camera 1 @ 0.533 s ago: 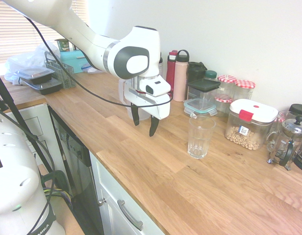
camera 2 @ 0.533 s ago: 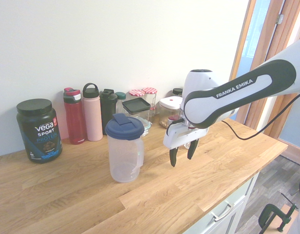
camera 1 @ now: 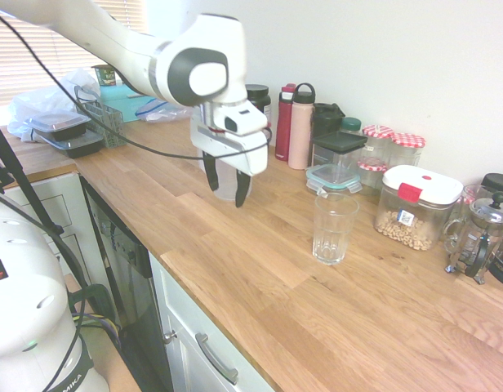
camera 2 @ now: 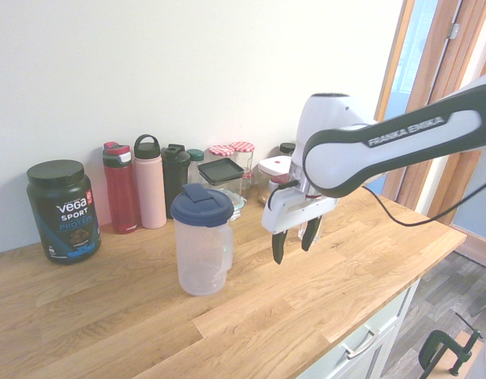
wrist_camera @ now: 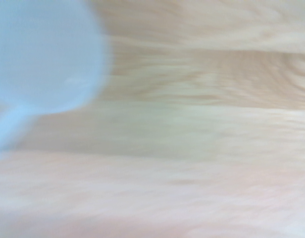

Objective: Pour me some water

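A clear plastic pitcher (camera 2: 202,246) with a blue lid stands on the wooden counter (camera 2: 251,316). In the first exterior view the pitcher (camera 1: 227,178) shows only partly, behind my fingers. My gripper (camera 2: 292,249) hangs open and empty above the counter, a short way to the right of the pitcher and apart from it. An empty ribbed glass (camera 1: 333,227) stands on the counter to the right of my gripper (camera 1: 226,189). The wrist view is blurred; the pitcher (wrist_camera: 43,54) fills one corner above wood grain.
Along the wall stand a black protein tub (camera 2: 62,211), a red bottle (camera 2: 120,188), a pink bottle (camera 2: 149,181), jars and a lidded container of nuts (camera 1: 415,207). A French press (camera 1: 478,233) is at far right. Food boxes (camera 1: 68,131) sit at the counter's far left.
My gripper has moved away from the glass toward the pitcher and risen slightly. It stays open. The pitcher and the glass have not moved.
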Controlling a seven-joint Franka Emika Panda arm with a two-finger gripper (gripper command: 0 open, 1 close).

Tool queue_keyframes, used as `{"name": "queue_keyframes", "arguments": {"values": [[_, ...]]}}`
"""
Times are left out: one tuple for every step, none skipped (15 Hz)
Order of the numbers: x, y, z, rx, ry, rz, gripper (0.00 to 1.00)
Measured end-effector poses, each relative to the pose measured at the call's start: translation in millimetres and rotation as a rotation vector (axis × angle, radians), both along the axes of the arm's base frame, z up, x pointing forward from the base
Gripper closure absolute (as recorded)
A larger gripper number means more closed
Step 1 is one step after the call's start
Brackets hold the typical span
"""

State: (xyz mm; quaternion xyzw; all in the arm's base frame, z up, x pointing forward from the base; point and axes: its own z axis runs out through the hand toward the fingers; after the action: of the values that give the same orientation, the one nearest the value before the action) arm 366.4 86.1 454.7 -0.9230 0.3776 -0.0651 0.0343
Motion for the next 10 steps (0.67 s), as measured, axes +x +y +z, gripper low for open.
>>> {"name": "queue_keyframes", "arguments": {"values": [[-14.0,22.4,13.2,-0.008,-0.035,0.016,0.0],[-27.2,47.3,22.9,-0.014,-0.069,0.03,0.0],[-35.7,67.3,27.1,-0.018,-0.096,0.043,0.0],[-39.3,83.5,27.6,-0.022,-0.125,0.053,0.0],[-37.2,94.7,25.9,-0.022,-0.153,0.058,0.0],[-30.0,102.0,23.6,-0.021,-0.176,0.058,0.0],[-19.8,106.5,21.8,-0.026,-0.193,0.054,0.0],[-7.9,109.6,20.4,-0.032,-0.203,0.047,0.0],[2.2,113.0,17.9,-0.039,-0.208,0.041,1.0],[11.5,115.4,14.3,-0.044,-0.212,0.03,1.0]]}}
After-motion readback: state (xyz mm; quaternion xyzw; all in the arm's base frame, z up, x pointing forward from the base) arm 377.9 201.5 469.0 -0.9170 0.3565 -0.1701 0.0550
